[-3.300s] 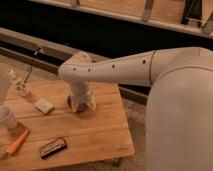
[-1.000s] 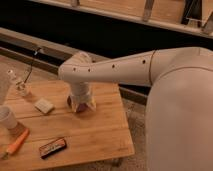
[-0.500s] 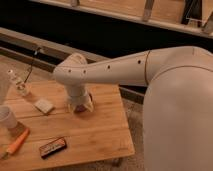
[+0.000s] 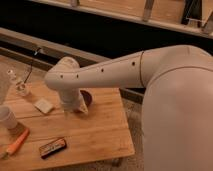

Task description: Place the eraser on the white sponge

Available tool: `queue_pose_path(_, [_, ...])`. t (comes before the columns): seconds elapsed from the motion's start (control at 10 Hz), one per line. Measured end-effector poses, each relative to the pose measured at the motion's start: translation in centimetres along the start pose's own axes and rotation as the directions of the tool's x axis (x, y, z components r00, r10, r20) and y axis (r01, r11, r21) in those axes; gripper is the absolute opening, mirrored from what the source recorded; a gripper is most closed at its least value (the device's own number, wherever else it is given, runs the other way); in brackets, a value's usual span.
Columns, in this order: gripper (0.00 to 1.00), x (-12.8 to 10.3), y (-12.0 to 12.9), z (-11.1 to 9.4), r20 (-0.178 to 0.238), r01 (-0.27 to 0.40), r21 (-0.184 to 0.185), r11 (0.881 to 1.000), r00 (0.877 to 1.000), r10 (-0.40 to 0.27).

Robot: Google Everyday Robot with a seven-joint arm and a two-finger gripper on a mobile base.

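- Eraser [image 4: 53,147] lies flat, nearer the camera than the sponge [image 4: 44,105], untouched.
- Gripper [image 4: 76,107] hovers just right of the sponge — wide, empty.
- Best approach: straddle the eraser's 2 long edges, then descend.

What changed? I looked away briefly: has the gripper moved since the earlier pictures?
Yes. The gripper has shifted slightly left, toward the white sponge, which stayed put.

1. The table [image 4: 100,135] is pale, matt wood with visible plank seams.
2. The gripper [image 4: 77,109], high over the table near the white sponge [image 4: 44,105], has a smooth, pale plastic-looking casing.
3. The white sponge looks matt.
4. The eraser [image 4: 52,147] looks dark and matt, with a pale label.
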Motion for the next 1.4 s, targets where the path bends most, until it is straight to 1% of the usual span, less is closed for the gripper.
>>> queue_pose_path(0.3, [0.65,0.5,3.6,0.7,0.002,0.097,-0.010,0.995,0.995,-0.097])
queue_pose_path(0.5, [0.65,1.1,6.4,1.1,0.005,0.176,-0.013,0.984,0.984,-0.176])
queue_pose_path(0.6, [0.65,1.4,7.1,1.2,0.006,0.203,-0.010,0.979,0.979,-0.203])
queue_pose_path(0.7, [0.65,1.8,8.2,1.4,0.008,0.241,-0.008,0.970,0.970,-0.241])
queue_pose_path(0.9, [0.65,2.3,9.5,1.9,0.013,0.286,-0.010,0.958,0.958,-0.286])
queue_pose_path(1.1, [0.65,2.6,11.1,2.8,0.027,0.364,-0.018,0.931,0.931,-0.364])
queue_pose_path(1.2, [0.65,2.8,11.8,3.2,0.034,0.404,-0.028,0.914,0.914,-0.403])
queue_pose_path(1.3, [0.65,2.9,12.2,3.8,0.036,0.435,-0.035,0.900,0.900,-0.434])
queue_pose_path(1.4, [0.65,2.9,12.6,4.8,0.036,0.476,-0.044,0.878,0.879,-0.475])
